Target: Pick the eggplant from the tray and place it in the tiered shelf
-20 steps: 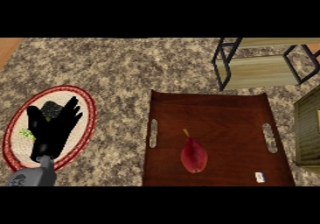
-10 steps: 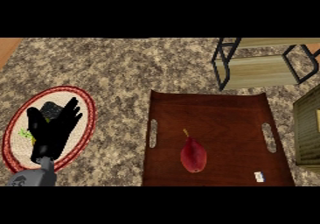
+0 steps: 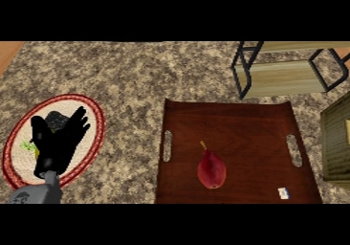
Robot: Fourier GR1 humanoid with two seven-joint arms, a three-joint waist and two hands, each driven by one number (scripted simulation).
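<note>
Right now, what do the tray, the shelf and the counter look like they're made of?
The tray looks like dark, reddish-brown wood with a slight sheen; faint grain shows on its floor. The shelf seems to have a thin black frame, probably metal, holding pale boards that look like light wood. The counter looks like speckled stone, perhaps granite, mottled grey and tan.

Dark-red eggplant (image 3: 211, 169), reddish-brown tray (image 3: 234, 119), red-rimmed cream plate (image 3: 93, 110), speckled grey-brown counter (image 3: 136, 72).
</note>
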